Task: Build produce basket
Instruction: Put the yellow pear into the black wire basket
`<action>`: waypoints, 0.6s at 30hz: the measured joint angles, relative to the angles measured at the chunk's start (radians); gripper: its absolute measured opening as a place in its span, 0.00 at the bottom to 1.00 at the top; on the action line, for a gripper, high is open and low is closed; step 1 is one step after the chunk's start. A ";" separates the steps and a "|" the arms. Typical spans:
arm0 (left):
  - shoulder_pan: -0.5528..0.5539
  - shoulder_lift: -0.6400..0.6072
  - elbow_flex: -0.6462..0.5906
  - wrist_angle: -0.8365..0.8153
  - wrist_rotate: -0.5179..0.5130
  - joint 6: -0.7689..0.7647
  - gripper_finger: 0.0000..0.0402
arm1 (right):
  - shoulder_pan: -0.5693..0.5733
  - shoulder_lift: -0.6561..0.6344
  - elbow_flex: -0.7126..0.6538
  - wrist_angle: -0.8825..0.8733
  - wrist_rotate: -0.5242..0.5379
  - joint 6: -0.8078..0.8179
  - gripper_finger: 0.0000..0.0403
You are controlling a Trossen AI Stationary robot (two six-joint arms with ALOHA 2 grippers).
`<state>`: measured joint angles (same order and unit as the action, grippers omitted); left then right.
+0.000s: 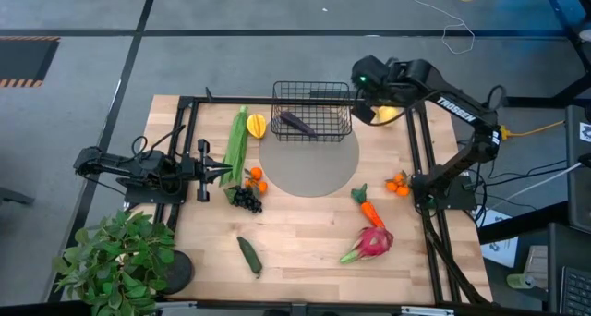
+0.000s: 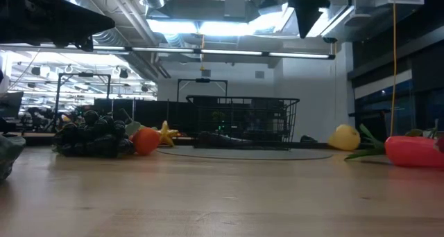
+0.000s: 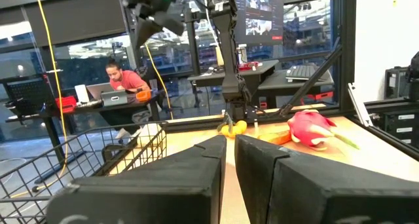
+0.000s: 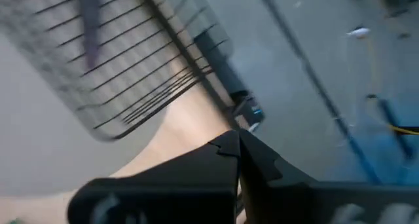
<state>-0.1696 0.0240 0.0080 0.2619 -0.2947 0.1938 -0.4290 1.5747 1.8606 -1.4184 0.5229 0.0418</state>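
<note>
The black wire basket [image 1: 312,111] stands at the table's far middle with a purple eggplant [image 1: 297,123] lying inside. The green corn [image 1: 238,145], yellow starfruit [image 1: 256,125], small oranges [image 1: 256,177] and dark grapes [image 1: 246,199] lie left of it. The cucumber [image 1: 250,256], carrot [image 1: 369,208], dragon fruit [image 1: 371,242] and more oranges [image 1: 399,183] lie nearer. My right gripper [image 4: 237,152] is shut and empty, raised just right of the basket above a yellow fruit [image 1: 389,115]. My left gripper [image 3: 229,145] is shut and empty, raised beside the corn's near end.
A grey round mat [image 1: 309,164] lies in front of the basket. A leafy potted plant [image 1: 115,256] stands at the table's near left corner. Black frame rails run along the table's left and right sides. A person sits at a desk in the room beyond [image 3: 124,80].
</note>
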 joint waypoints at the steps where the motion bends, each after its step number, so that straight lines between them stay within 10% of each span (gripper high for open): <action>1: 0.000 0.000 0.000 0.000 0.000 0.000 0.06 | -0.001 0.000 0.000 0.009 0.033 0.004 0.00; 8: 0.000 0.000 0.000 0.000 0.000 0.000 0.06 | -0.101 0.013 -0.060 0.023 0.079 0.022 0.08; 18: 0.000 0.000 0.000 0.000 0.000 -0.001 0.06 | -0.327 0.017 -0.439 0.414 0.024 0.002 0.52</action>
<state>-0.1696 0.0239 0.0082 0.2620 -0.2947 0.1932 -0.7560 1.5917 1.4218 -1.0041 0.5466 0.0433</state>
